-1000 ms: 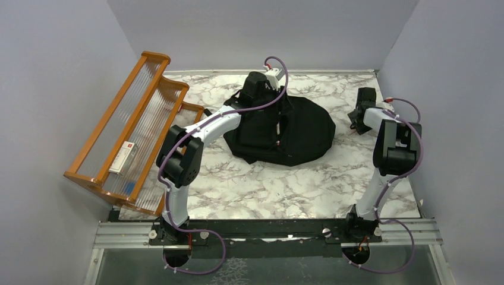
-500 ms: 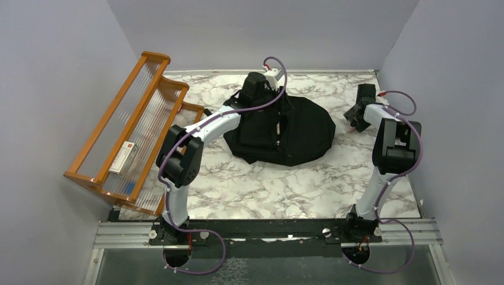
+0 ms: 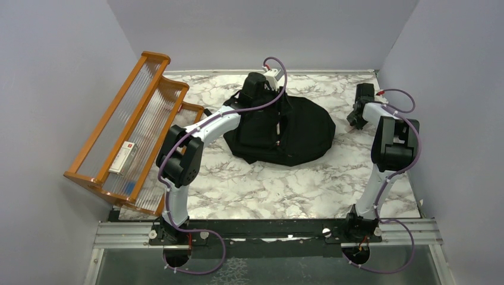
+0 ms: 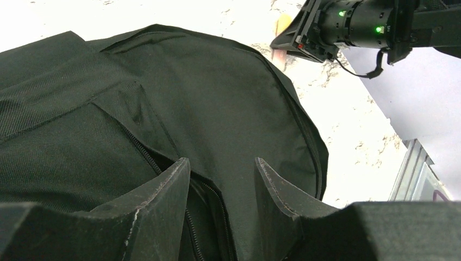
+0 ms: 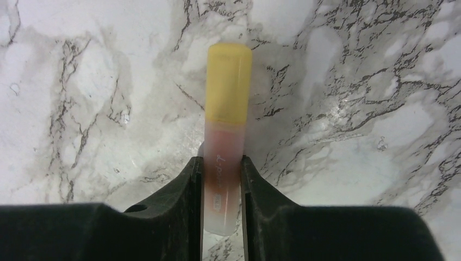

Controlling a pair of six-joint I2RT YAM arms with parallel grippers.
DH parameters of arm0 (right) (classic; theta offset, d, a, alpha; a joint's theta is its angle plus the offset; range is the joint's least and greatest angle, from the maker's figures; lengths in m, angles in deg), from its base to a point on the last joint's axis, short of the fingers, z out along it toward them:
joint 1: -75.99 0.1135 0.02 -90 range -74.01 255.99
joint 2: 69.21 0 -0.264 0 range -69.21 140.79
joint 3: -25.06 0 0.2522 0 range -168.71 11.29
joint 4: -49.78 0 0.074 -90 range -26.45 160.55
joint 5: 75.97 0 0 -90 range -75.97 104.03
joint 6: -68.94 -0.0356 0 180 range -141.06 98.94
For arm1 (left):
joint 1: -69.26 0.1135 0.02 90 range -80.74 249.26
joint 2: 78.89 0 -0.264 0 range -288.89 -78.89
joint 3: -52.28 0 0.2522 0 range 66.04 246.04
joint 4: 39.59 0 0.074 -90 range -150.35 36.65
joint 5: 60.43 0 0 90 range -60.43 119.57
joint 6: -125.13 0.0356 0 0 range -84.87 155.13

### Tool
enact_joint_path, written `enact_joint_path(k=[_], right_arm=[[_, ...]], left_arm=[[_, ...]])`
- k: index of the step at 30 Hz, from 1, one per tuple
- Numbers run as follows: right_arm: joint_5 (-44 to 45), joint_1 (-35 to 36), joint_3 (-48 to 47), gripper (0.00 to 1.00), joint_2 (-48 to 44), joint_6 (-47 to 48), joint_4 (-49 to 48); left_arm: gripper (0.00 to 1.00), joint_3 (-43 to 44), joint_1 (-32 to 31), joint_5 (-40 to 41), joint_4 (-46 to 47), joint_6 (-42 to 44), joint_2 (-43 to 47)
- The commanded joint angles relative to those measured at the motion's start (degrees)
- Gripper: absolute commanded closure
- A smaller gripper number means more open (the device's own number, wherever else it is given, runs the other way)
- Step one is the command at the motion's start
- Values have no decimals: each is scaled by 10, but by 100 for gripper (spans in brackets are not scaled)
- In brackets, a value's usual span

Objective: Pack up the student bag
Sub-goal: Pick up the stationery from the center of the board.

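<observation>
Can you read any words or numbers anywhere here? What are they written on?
On the yellow-capped tube in the right pincer: thin curly writing along its side and a tiny tag, both too blurred to read.
On the small box in the wooden rack: red and white print, too small to read.
On the student bag: no writing shows.

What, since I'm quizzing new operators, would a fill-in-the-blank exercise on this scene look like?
The right fingers grip a tube with a ____ cap.
The left fingers stand apart above the ____ student bag.
The wooden rack stands on the ____ side of the table.
Missing: yellow; black; left.
</observation>
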Motion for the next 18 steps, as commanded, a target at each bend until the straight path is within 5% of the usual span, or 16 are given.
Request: enact_joint_path(k=[1, 5, 18], right_arm=[[-3, 1, 39, 83, -24, 23, -1], [-48, 1, 65, 99, -84, 52, -48], [-304, 1, 201, 99, -335, 96, -161]], left_arm=[[52, 10, 3, 31, -22, 9, 32], [52, 51, 3, 89, -101, 42, 30], [47, 59, -17, 193, -218, 68, 20]])
